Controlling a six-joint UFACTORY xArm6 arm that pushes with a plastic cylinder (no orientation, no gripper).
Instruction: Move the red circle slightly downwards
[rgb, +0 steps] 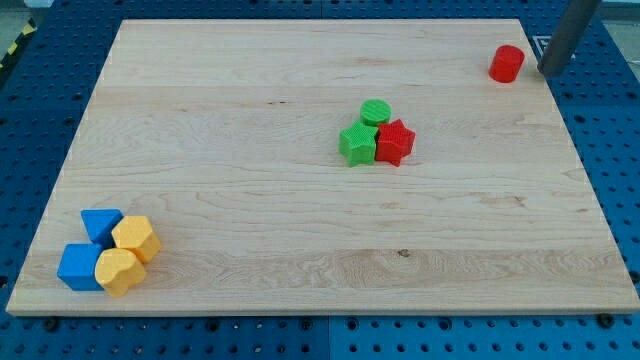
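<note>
The red circle (507, 63) stands near the board's top right corner. My tip (549, 72) is the lower end of a dark rod coming in from the view's top right. It sits just to the right of the red circle, with a small gap, at the board's right edge.
A green circle (375, 112), a green star (357, 144) and a red star (395, 142) cluster mid-board. A blue triangle-like block (101, 225), a blue block (78, 267) and two yellow blocks (135, 238) (119, 271) cluster at the bottom left. The wooden board (250, 200) lies on a blue pegboard.
</note>
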